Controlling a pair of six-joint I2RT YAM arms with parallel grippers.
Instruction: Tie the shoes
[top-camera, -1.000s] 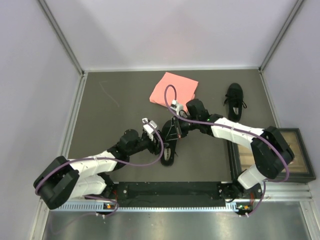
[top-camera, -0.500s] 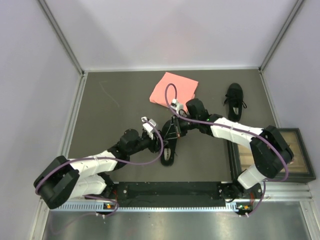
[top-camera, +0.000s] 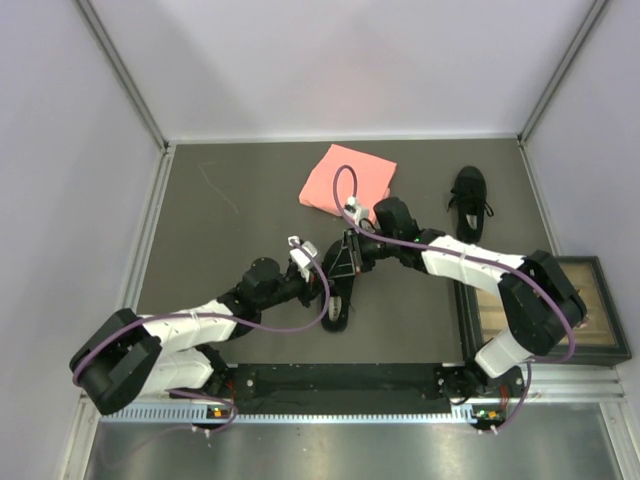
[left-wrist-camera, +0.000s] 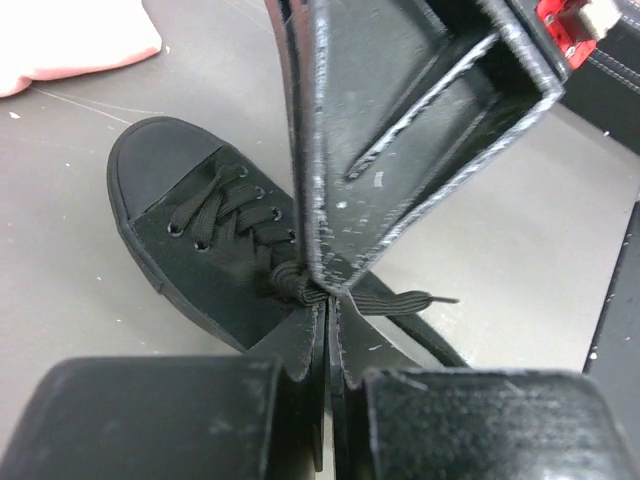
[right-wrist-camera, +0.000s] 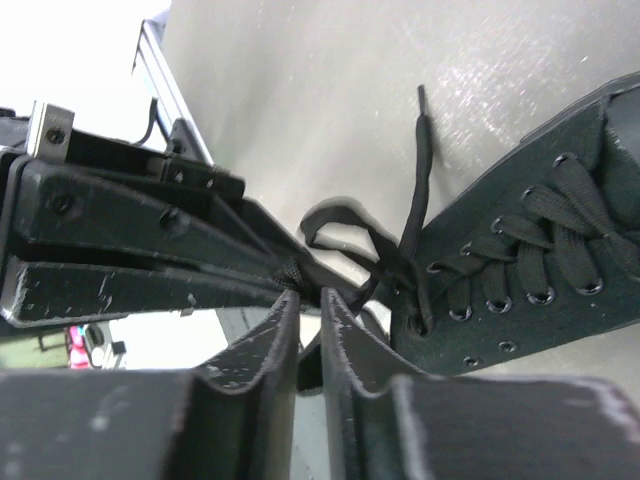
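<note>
A small black lace-up shoe (top-camera: 338, 305) lies central, a folded pink cloth (top-camera: 348, 175) behind it, a second black shoe (top-camera: 468, 200) far right

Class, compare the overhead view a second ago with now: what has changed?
Almost nothing: the left end effector nudged barely rightward. It has just closed on the thin black laces of the near black lace-up shoe, while the right end effector is starting to open. Pink folded cloth and far black shoe unmoved.

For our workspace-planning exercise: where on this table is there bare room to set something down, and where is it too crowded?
Free: the mat's far-left stretch, between the left rail and the pink cloth; also the strip between that cloth and the far shoe. Crowded: the centre, where the left gripper and right gripper are at the near shoe's laces.
</note>
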